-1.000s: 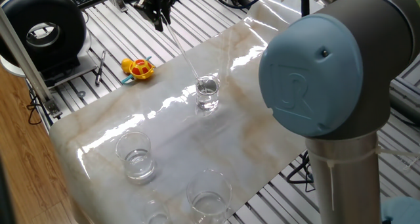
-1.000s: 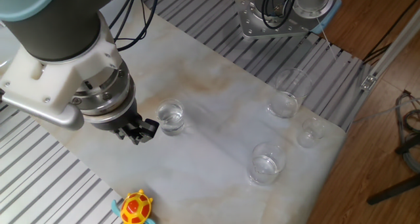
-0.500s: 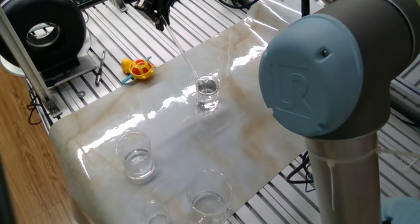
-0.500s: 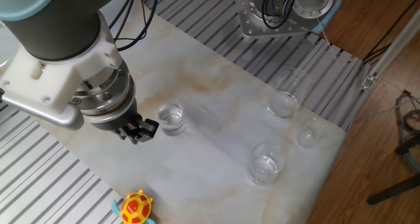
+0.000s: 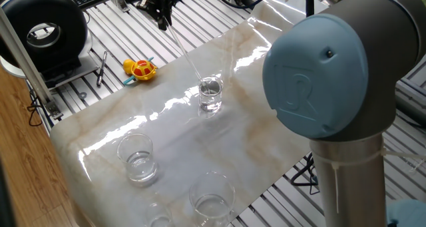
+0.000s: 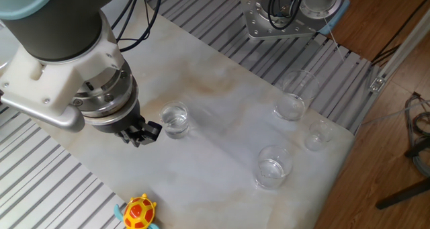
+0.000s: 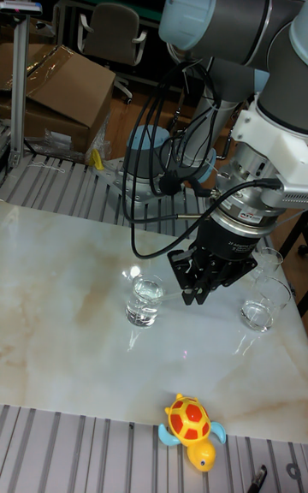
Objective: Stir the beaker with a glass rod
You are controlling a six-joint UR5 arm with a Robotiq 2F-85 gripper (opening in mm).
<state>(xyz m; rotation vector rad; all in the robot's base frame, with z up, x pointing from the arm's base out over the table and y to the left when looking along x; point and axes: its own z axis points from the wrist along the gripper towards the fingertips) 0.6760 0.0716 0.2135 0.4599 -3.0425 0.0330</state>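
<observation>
Pinching the top end of the glass rod (image 5: 186,54), the gripper (image 5: 162,19) has its fingers closed right down on it, no gap showing. The rod slants down from the claw and its lower tip sits inside the beaker (image 5: 210,95), which stands near the middle of the marble slab (image 5: 266,47) with clear liquid in it. Counting glassware: one beaker being stirred, then three more clear vessels grouped at the far corner in the other fixed view, a tall one (image 6: 293,95), a mid one (image 6: 273,167) and a tiny one (image 6: 317,133). One toy turtle (image 6: 138,212) sits over the slab's edge, partly on the slatted table. One fixed view shows the rod clearly; in the other fixed view it's basically invisible. The tall fixed view only catches two of the spare glasses.
</observation>
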